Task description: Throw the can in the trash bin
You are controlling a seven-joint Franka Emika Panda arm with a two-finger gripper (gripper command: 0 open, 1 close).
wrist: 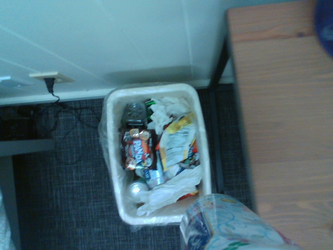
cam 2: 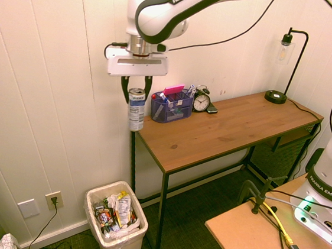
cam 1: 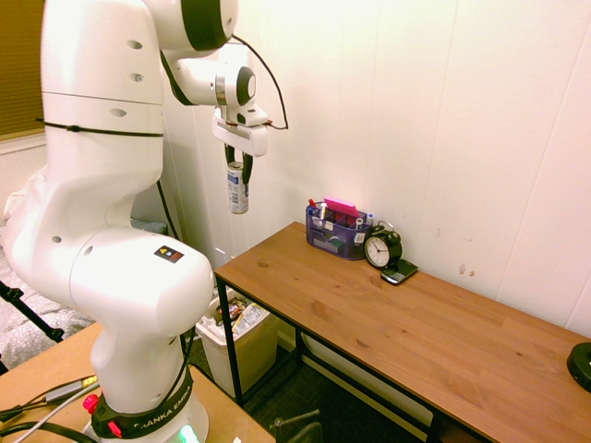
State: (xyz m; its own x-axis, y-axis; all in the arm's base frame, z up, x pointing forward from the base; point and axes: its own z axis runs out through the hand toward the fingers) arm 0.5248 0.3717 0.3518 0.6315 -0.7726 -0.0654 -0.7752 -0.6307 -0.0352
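My gripper is shut on the top of the can, a slim white-and-silver can with blue print that hangs upright in the air just past the table's end, high above the floor. The trash bin stands on the floor below, off-white with a bag liner and full of wrappers. In the wrist view the bin lies straight below, and the can's lower end rises from the picture's bottom edge.
The wooden table carries a blue desk organizer, an alarm clock and a black lamp. The wall is close behind the can. A wall outlet sits near the bin.
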